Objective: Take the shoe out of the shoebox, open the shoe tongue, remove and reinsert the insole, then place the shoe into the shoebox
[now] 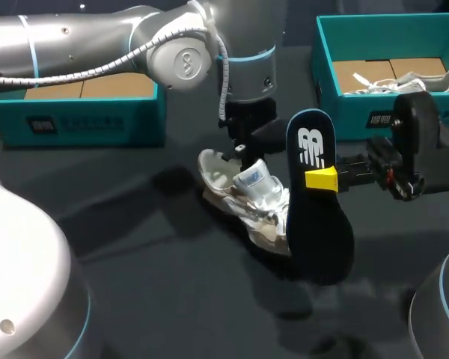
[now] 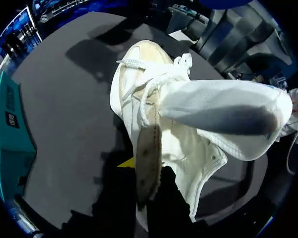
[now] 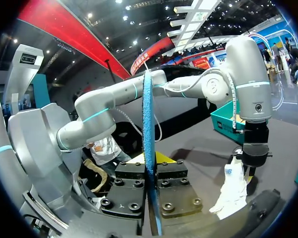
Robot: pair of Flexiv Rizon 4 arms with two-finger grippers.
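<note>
Your right hand (image 1: 323, 179) is clamped on the upright insole (image 1: 319, 239) at three o'clock of the shoe (image 1: 243, 202), which your left hand (image 1: 241, 152) grips.

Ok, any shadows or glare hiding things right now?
Head view: shoe and insole throw soft shadows on the table, nothing hidden. Left wrist view: left hand sits in dark shadow. Right wrist view: no glare on the insole, edge-on in the right hand.

Head cam overhead; wrist cams close, share shoe (image 1: 247, 203).
</note>
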